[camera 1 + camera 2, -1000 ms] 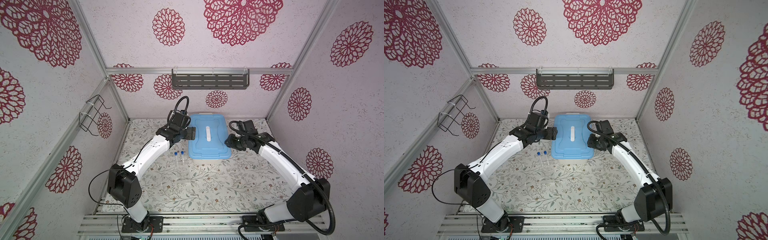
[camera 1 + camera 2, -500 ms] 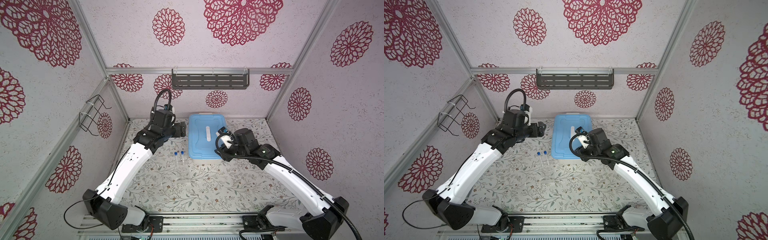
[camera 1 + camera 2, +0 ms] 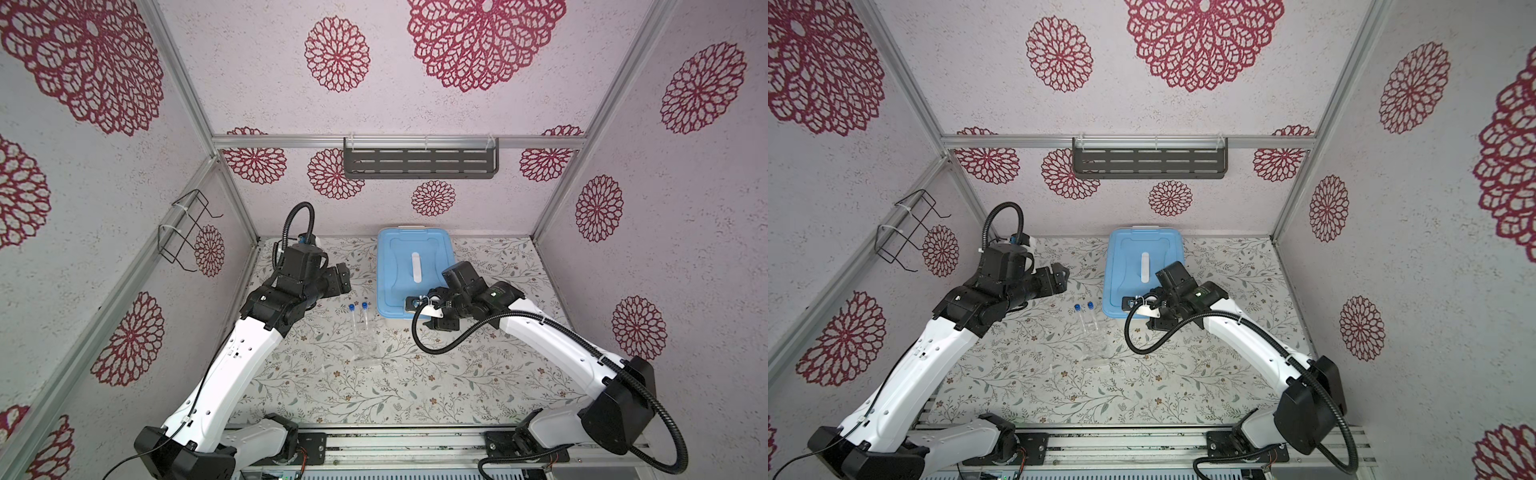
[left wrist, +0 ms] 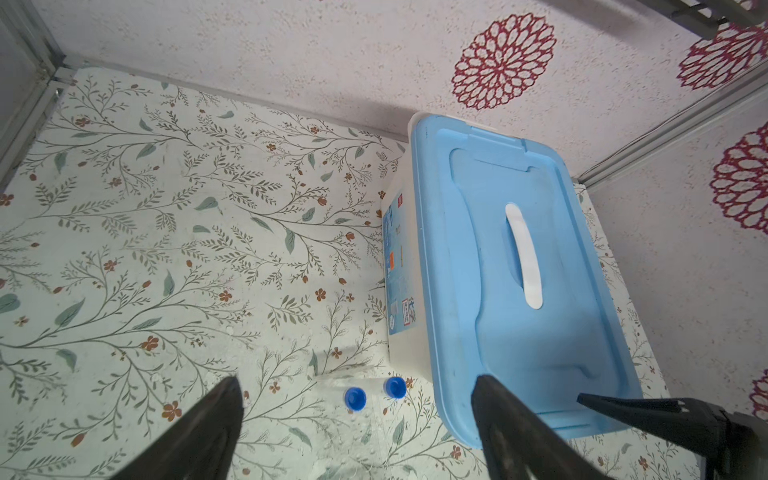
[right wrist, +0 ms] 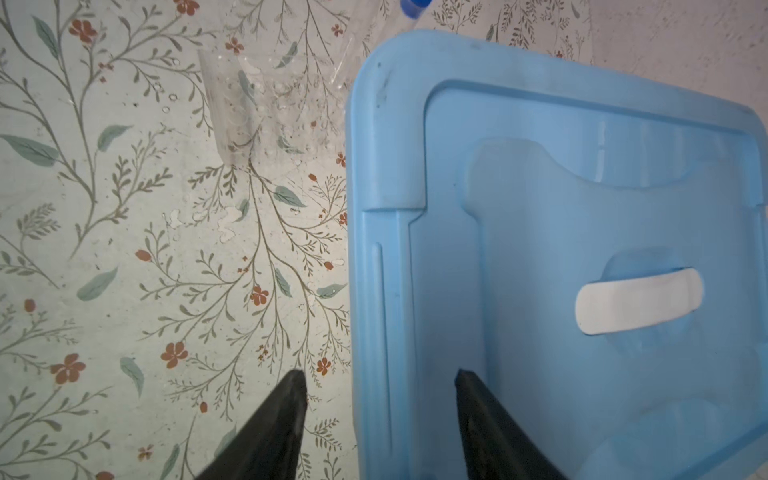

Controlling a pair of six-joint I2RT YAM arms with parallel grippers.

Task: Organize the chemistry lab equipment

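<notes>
Item inspected: two slim clear tubes (image 3: 354,322), each topped by a blue cap (image 3: 352,307). They stand upright and side by side in a clear plastic stand (image 3: 368,353). The stand is close to transparent and its outline is hard to trace in both top views. In the right wrist view the stand (image 5: 249,112) shows more plainly, speckled with small pale marks.

Location: on the floral table (image 3: 457,374), left of centre, just beside the near left corner of the tub (image 4: 399,266).

Surroundings: the tub is white with a printed label on its side, and stands at the back of the table. Its blue lid (image 3: 399,274) is on, with a white handle (image 3: 417,267) in the middle. The tub crowds the tubes on their right side.

Left gripper (image 4: 357,379): raised above the table, to the left of and behind the tubes, near them. Jaws spread wide, holding nothing.

Right gripper (image 5: 378,376): at the tub's near edge. Jaws apart, one finger over the lid and the other over the table, gripping nothing. Contact with the lid cannot be determined.

Fixtures: a wire rack (image 3: 183,232) on the left wall and a grey shelf (image 3: 419,162) on the back wall, both well apart from the tubes
</notes>
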